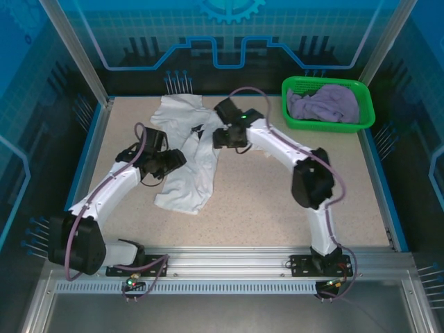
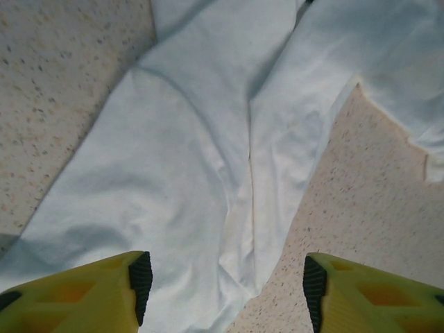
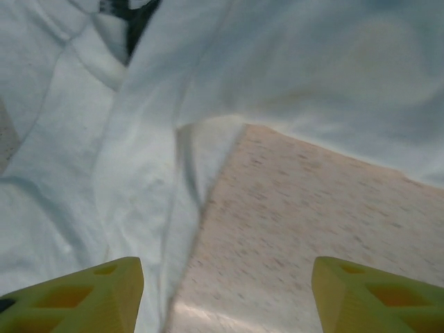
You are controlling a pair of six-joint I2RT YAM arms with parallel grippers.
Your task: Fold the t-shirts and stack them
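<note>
At the near edge of the table [image 1: 277, 208], a metal rail [image 1: 229, 260] carries the bases of both arms. From there the left arm reaches forward and inward, and the left gripper [image 1: 173, 159] sits over the left edge of the white t-shirt [image 1: 187, 173]. In the left wrist view its yellow fingers [image 2: 90, 298] stand well apart with nothing between them, so the left gripper [image 2: 222, 281] is open above the wrinkled white t-shirt [image 2: 208, 139], with bare table on both sides of the cloth. The white shirt lies crumpled in a long strip across the middle of the table, its lower end nearer the arms and its upper part spread toward the far left. A small black print [image 1: 198, 132] shows on it. Farther on, the right arm bends in from the right, and the right gripper [image 1: 220, 137] hangs at the shirt's right edge. Seen from the right wrist, the right gripper [image 3: 225, 288] is also open and holds nothing, with its fingers [image 3: 76, 295] wide over a cloth edge of the white t-shirt [image 3: 139, 139] and bare table. In the far right corner stands a green basket [image 1: 326, 126], and the lavender t-shirt [image 1: 325, 104] is bunched inside it.
</note>
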